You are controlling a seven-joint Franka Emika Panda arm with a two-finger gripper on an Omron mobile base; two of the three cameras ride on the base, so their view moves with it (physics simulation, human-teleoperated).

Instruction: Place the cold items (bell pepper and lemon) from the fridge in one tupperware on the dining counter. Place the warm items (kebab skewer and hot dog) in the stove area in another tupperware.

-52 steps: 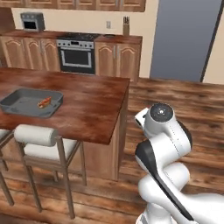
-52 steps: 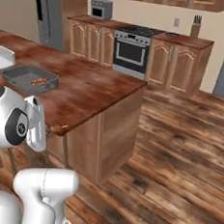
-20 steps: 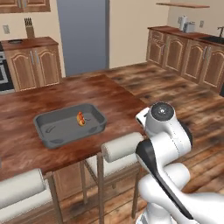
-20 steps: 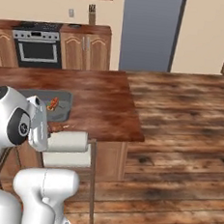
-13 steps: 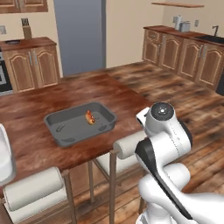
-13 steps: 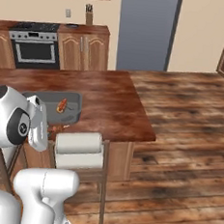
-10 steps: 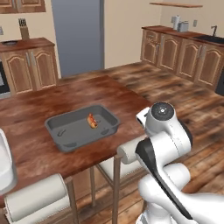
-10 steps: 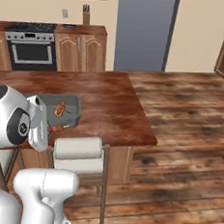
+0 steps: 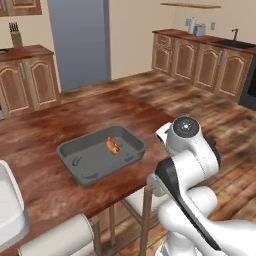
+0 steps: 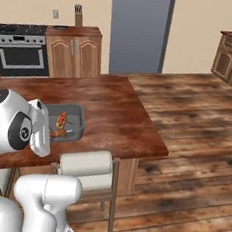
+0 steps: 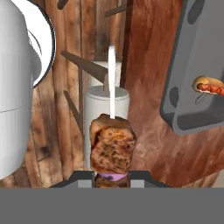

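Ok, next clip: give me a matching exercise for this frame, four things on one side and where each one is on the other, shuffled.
Things:
1. hot dog
2. kebab skewer
3. grey tupperware
4. knife block

Places:
A. on the cabinet counter beside the stove
B. gripped in the tool
C. on the wooden dining counter
D. lying inside the grey container

Pairs: 1-D, 2-B, 3-C, 4-A
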